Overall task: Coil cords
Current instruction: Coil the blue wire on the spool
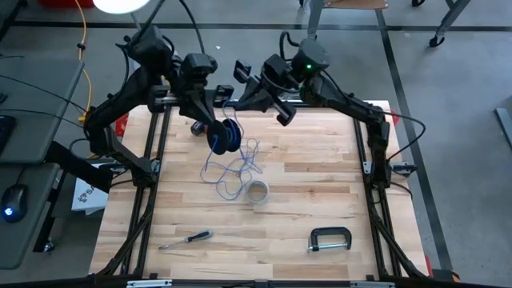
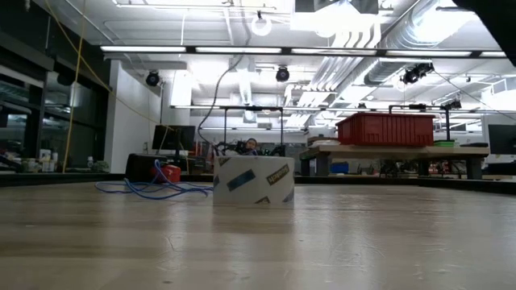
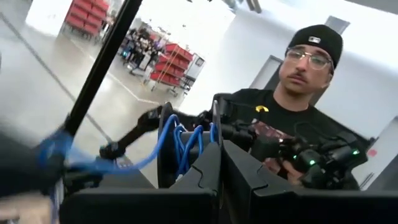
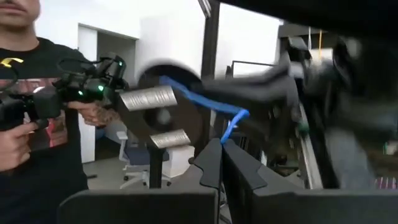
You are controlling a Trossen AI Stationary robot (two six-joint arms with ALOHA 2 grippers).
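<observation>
A black spool (image 1: 226, 138) wound with blue cord (image 3: 186, 144) hangs above the table's far middle, with my left gripper (image 1: 214, 128) shut on it. From the spool the cord drops to loose loops (image 1: 236, 168) lying on the wood, which also show in the low view (image 2: 149, 189). My right gripper (image 1: 234, 106) is just beyond the spool and is shut on a stretch of the blue cord (image 4: 231, 124) that runs to the spool (image 4: 165, 112). My left gripper (image 3: 221, 152) holds the spool at one of its flanges (image 3: 215, 127), pinched between the two fingers, which point about level. The spool is lifted clear of the table. Its windings (image 3: 181, 149) lie beside the fingertips. My right gripper (image 4: 222, 149) pinches the blue cord (image 4: 227, 134) between its fingertips, a single strand. The fingers point about level toward the spool. From the pinch the strand rises and runs fairly straight to the spool's winding (image 4: 180, 87).
A roll of tape (image 1: 258, 192) stands on the table beside the loose loops. A screwdriver (image 1: 188, 238) and a black clamp (image 1: 330, 240) lie near the front edge. A person (image 3: 292, 118) with a hand-held device stands beyond the front edge.
</observation>
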